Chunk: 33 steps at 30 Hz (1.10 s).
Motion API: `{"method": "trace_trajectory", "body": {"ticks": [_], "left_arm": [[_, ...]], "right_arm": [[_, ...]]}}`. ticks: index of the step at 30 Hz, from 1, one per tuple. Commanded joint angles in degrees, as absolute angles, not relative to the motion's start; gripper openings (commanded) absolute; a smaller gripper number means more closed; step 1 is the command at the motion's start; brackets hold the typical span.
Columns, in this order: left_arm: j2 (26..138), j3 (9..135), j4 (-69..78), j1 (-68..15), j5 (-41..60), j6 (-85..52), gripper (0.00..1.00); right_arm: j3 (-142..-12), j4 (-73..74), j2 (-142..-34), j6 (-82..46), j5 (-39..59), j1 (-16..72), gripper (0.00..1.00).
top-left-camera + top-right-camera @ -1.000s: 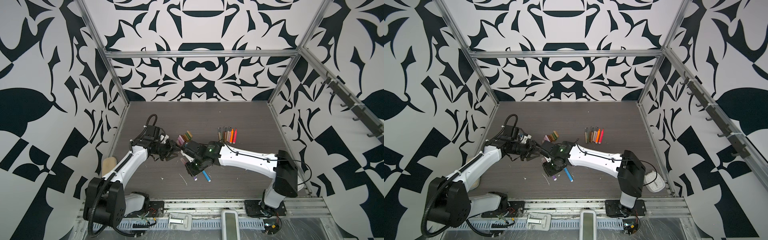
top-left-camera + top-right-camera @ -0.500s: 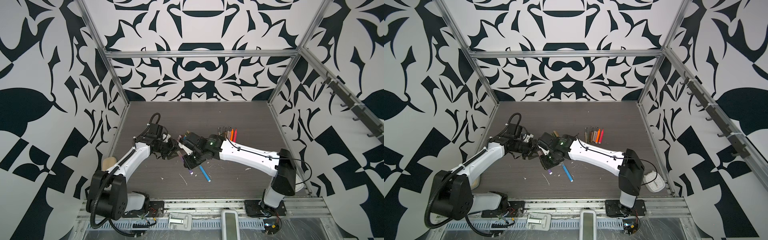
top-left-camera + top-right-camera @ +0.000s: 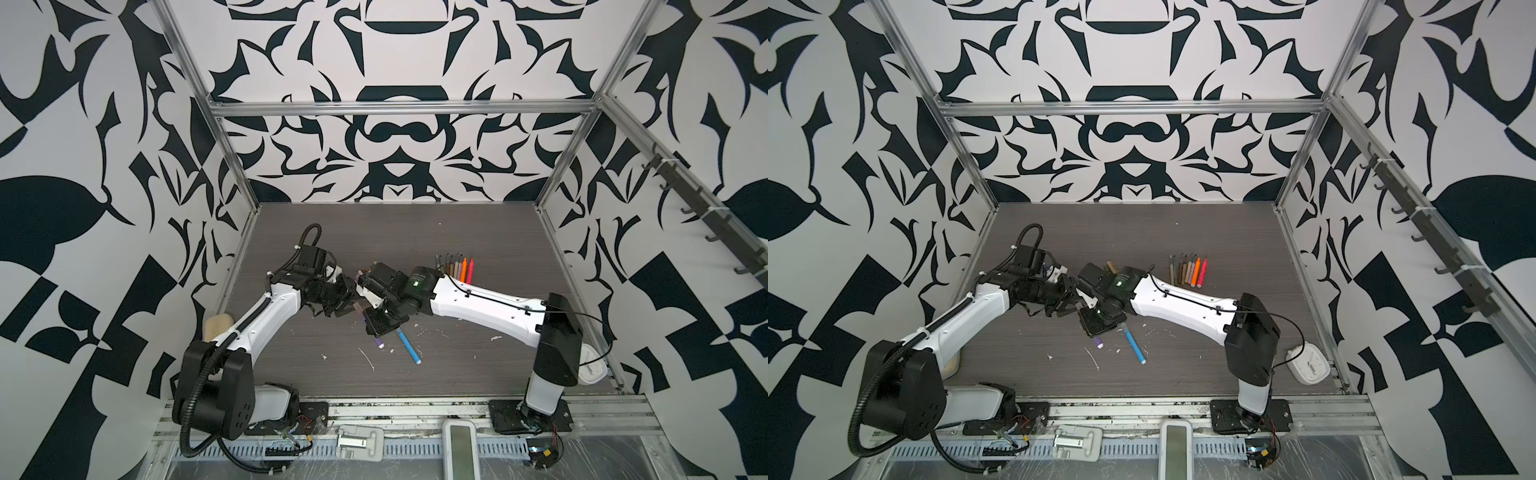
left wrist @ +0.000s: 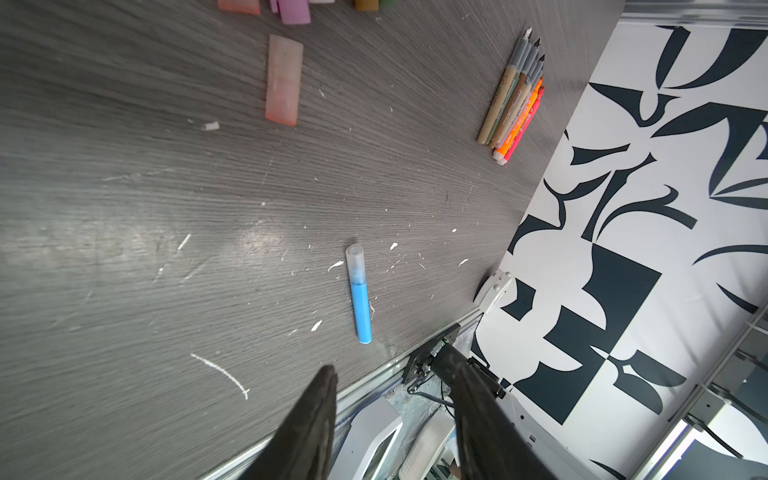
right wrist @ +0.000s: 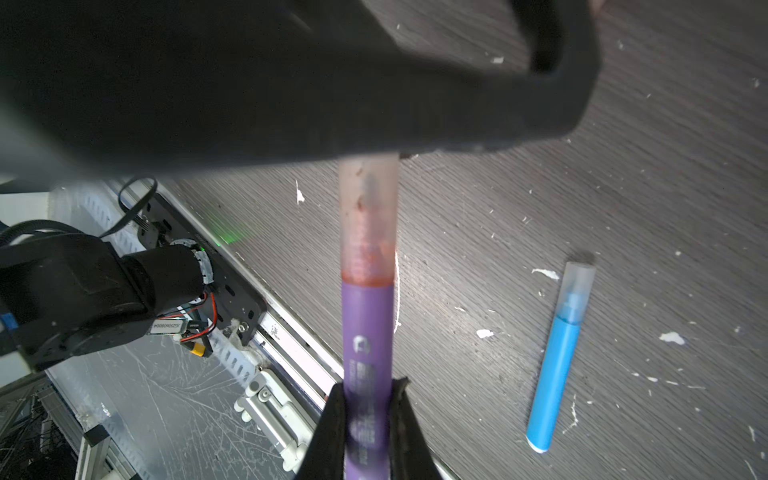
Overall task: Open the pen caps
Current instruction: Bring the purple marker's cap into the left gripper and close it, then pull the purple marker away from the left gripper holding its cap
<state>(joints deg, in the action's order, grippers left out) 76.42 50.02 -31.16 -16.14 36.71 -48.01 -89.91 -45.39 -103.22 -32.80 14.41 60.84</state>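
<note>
The purple plastic pen body [image 5: 368,332] is pinched in the right claw [image 5: 369,384], its jaws closed hard on the barrel. It is held above the grey wood-grain tabletop [image 3: 415,232], a little left of centre. The barrel is gripped at one end, so the translucent, pink-stained pen cap [image 5: 368,216] is left clear at the other, which is the end to be pulled. The cap is seen seated on the barrel, not yet off. Its tip is hidden behind a blurred black mass, probably part of the other arm.

The left claw [image 4: 390,374] is shown in its wrist view with jaws apart and nothing between them, so no hold on the cap can be confirmed. The two arms are brought nose to nose, presumably so that the pen can be anchored by one and the cap drawn off by the other.

Just right of the held pen, on the near side, a blue pen with a clear cap [image 5: 557,353] is seen lying capped. Farther right, a row of uncapped pens [image 3: 455,268] is laid side by side. Loose pastel caps [image 4: 284,81] are picked out in the left wrist view.
</note>
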Motion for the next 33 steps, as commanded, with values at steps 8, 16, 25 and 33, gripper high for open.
{"method": "trace_trajectory", "body": {"ticks": [8, 16, 25, 33], "left_arm": [[77.16, 50.87, -32.18, -16.22, 37.22, -47.11, 0.29], [76.75, 52.20, -33.37, -16.25, 36.23, -46.06, 0.00], [76.27, 52.15, -31.61, -16.22, 37.16, -47.78, 0.00], [77.32, 53.42, -31.12, -14.61, 35.60, -47.26, 0.00]], "right_arm": [[-93.25, -43.05, -103.01, -33.47, 17.31, 59.92, 0.08], [-89.10, -38.68, -100.70, -34.61, 19.57, 59.77, 0.39], [-82.97, -31.68, -99.69, -38.92, 22.91, 58.80, 0.45], [-78.95, -30.87, -98.23, -41.99, 19.68, 59.09, 0.00]]}}
